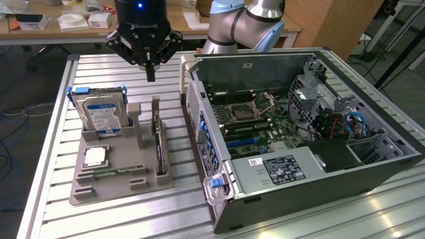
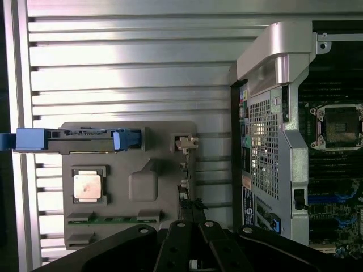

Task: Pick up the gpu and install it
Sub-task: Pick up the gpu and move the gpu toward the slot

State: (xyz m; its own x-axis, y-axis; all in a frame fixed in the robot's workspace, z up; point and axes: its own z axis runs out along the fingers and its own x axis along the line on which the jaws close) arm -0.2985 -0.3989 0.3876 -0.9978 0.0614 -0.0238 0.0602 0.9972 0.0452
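Observation:
The gpu (image 1: 159,147) stands on its edge in a slot of the grey parts holder (image 1: 153,181), its pale bracket end upright toward the back. In the wrist view the gpu (image 2: 183,190) is a thin dark strip running along the holder (image 2: 144,187). My gripper (image 1: 151,74) hangs shut and empty in the air, above the gpu, in front of its bracket end, touching nothing. Its fingers (image 2: 190,229) meet over the gpu. The open computer case (image 1: 371,159) lies at the exterior view's right, with its motherboard (image 1: 256,119) exposed.
The holder also carries a silver hard drive (image 1: 99,112) with blue rails, a CPU (image 1: 96,157) and a green memory stick (image 1: 113,172). The case's side wall (image 1: 199,129) stands close beside the holder. Everything rests on a slatted metal table (image 1: 47,164).

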